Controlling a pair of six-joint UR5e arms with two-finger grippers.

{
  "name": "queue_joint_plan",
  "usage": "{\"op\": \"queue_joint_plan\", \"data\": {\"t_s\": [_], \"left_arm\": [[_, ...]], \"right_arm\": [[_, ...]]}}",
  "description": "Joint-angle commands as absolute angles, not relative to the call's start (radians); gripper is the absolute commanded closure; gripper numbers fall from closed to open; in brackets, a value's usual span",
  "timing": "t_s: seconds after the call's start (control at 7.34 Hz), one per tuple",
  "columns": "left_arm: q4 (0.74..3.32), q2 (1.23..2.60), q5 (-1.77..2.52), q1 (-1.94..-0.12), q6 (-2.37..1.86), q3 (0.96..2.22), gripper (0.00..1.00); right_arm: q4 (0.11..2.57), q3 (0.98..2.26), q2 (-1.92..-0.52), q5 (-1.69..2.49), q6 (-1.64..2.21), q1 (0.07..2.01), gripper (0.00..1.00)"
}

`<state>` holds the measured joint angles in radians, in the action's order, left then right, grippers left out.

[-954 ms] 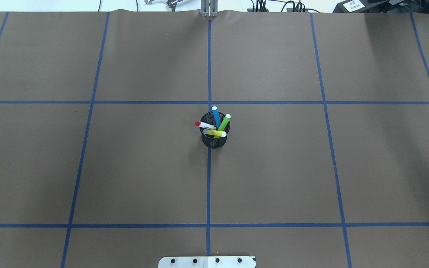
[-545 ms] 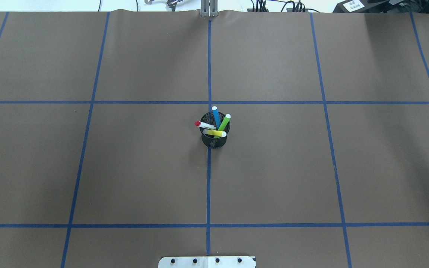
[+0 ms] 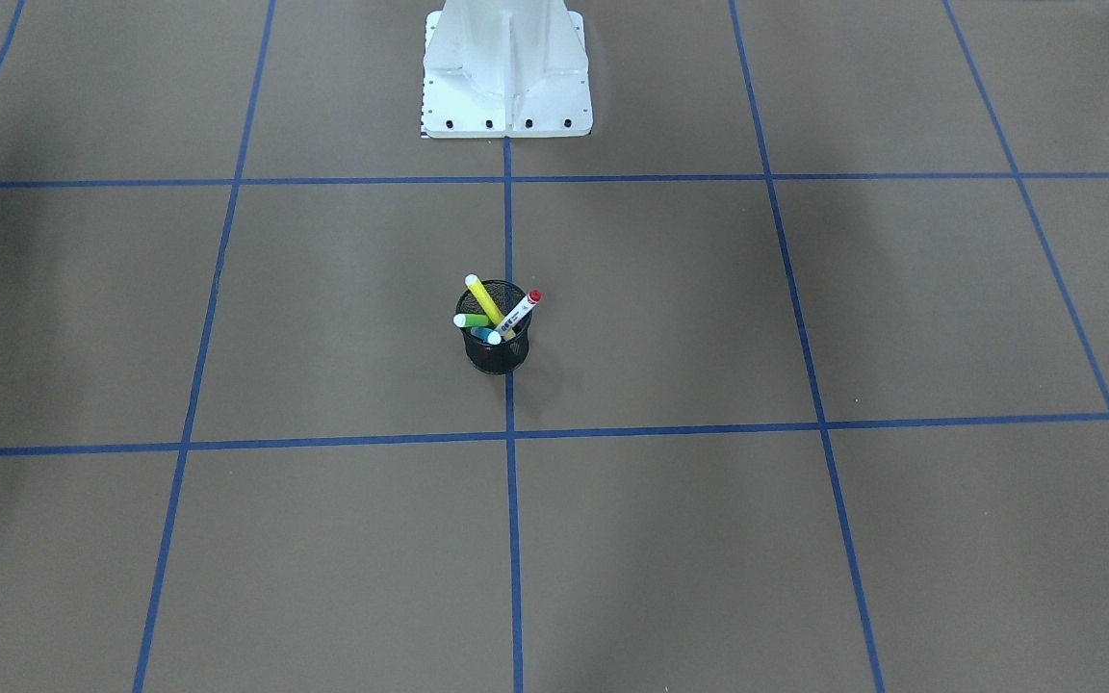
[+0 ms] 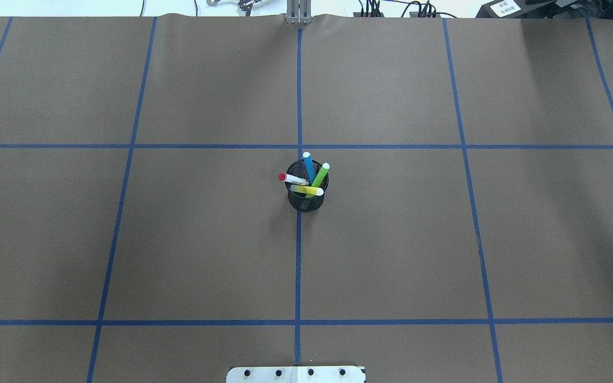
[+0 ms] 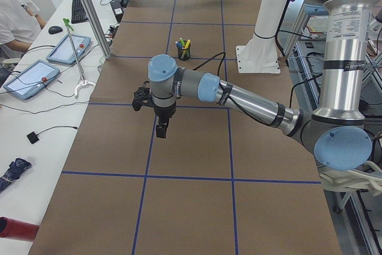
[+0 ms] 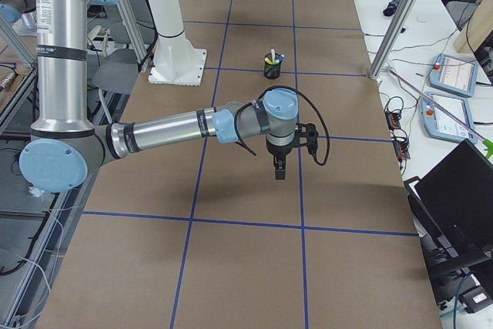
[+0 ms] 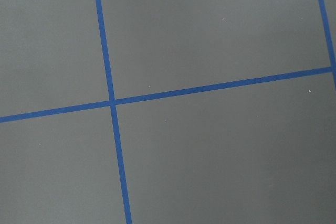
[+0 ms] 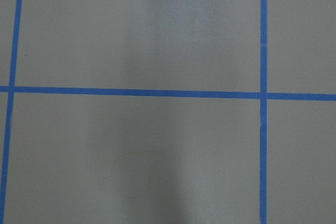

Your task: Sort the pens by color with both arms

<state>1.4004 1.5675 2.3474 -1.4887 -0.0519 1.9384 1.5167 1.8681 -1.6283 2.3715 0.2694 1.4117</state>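
Four pens (image 4: 309, 170) stand fanned, near upright, in the mesh cup (image 4: 306, 203), between and well apart from my left gripper (image 5: 162, 128) and right gripper (image 6: 279, 169), neither plainly nearer; whether either is spread or pressed together I cannot tell.

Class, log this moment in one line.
pens: four in mesh cup | left hand: far from cup, grip unclear | right hand: likewise

Overhead and front-facing cameras look steeply down from opposite sides; both share the black mesh cup (image 4: 306, 202).
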Motion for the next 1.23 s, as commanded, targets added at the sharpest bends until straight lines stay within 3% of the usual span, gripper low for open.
{"op": "queue_joint_plan", "data": {"t_s": [0.0, 0.41, 0.68, 1.09], "left_arm": [[1.404, 1.562, 2.352, -1.488, -0.051, 1.931, 0.01], [1.399, 1.563, 2.344, -1.486, -0.052, 1.91, 0.01], [1.402, 1.562, 2.342, -1.486, -0.051, 1.902, 0.0], [1.401, 1.563, 2.342, -1.486, -0.051, 1.896, 0.0]], "right_arm": [[1.511, 1.893, -1.626, 2.373, 0.282, 1.379, 0.01], [1.509, 1.976, -1.531, 2.365, 0.539, 1.263, 0.01], [1.511, 1.98, -1.365, 2.324, 0.778, 1.139, 0.01], [1.522, 1.97, -1.202, 2.15, 0.831, 0.918, 0.03]]}}
